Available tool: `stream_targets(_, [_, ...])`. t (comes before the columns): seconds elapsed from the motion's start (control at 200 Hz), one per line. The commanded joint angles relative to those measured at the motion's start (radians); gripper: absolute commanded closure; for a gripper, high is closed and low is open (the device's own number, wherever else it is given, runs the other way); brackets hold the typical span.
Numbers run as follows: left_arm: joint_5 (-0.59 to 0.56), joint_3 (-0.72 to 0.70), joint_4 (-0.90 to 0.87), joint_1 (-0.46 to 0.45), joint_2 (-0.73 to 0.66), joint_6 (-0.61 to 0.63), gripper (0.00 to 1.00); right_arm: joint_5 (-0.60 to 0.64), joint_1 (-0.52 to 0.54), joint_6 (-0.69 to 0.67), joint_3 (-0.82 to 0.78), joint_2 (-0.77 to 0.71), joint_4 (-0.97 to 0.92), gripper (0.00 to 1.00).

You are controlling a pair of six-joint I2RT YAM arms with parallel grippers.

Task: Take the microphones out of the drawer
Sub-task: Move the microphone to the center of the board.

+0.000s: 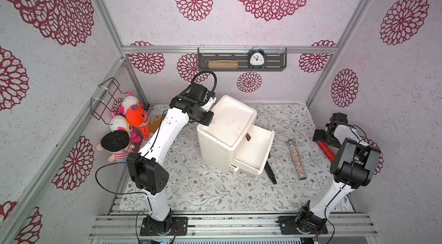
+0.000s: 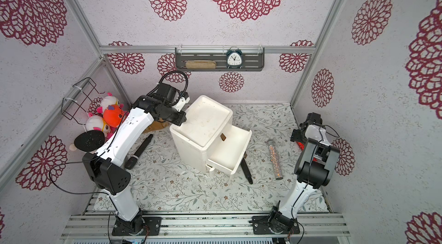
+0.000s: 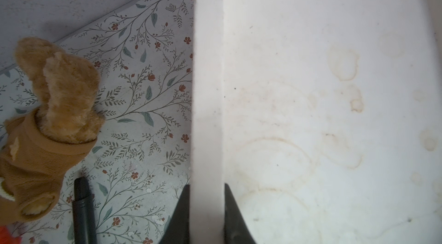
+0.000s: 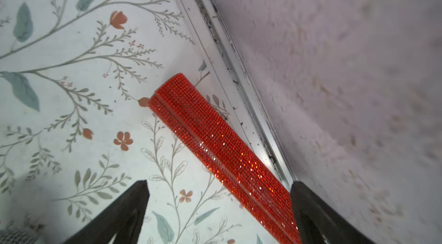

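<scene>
Four mics lie on your mat [image 1: 203, 190], all outside the drawer [image 1: 267, 152].

1. Red mic [image 4: 222, 156]: glittered and lying flat at the far right, just beside the right wall's rail. In both top views only part of it [image 1: 325, 149] shows past your right arm.
2. Silver mic [image 1: 296, 159]: glittered and lying flat, between the drawer and the red mic and apart from both.
3. Black mic [image 1: 270, 173]: just beside the drawer's front panel, on its near side.
4. Second black mic [image 2: 141, 149]: left of the cabinet [image 1: 215, 149], close to your left arm. The left wrist view shows one end of it [image 3: 82, 207] near a brown plush [image 3: 47, 123].

The drawer is the cabinet's upper one, and it stands pulled out toward the near right.

Your right gripper [image 4: 218, 183] sits low over the red mic. Its fingers are spread wide with the mic's body running between them, so it has no grip. One finger [image 4: 311, 207] is close against the mic's side, and you cannot tell whether it touches.

Your left gripper [image 3: 207, 189] is at the far left of the cabinet top. Its fingers are narrow and pinch the raised white rim [image 3: 207, 87] from both sides.

Also on hand are plush toys [image 1: 129, 121] in the far left corner and a clock [image 1: 256, 58] on the back-wall shelf [image 1: 241, 69].
</scene>
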Motion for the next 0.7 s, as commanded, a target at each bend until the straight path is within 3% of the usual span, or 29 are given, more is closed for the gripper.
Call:
stream_targets(0.0, [-0.009,-0.012,-0.029,0.005,0.006,0.029,1.0,-0.006,-0.009,-0.014,0.01,0.035,-0.034,0.04])
stream_targets(0.105, [-0.008,-0.012,-0.027,0.005,0.006,0.028,1.0,-0.003,-0.014,-0.021,-0.005,0.05,-0.034,0.05])
stream_targets(0.42, [0.002,-0.006,-0.027,0.005,0.015,0.025,1.0,-0.003,-0.011,-0.015,-0.081,0.008,-0.024,0.21])
stream_targets(0.52, [0.003,-0.005,-0.028,0.005,0.015,0.024,1.0,0.015,-0.002,-0.017,-0.092,-0.001,-0.037,0.31])
stream_targets(0.59, [0.003,-0.006,-0.028,0.005,0.012,0.024,1.0,0.016,0.003,-0.014,-0.095,-0.005,-0.048,0.44])
stream_targets(0.695, [0.003,-0.006,-0.028,0.005,0.011,0.023,1.0,0.006,0.01,-0.008,-0.1,-0.012,-0.068,0.47])
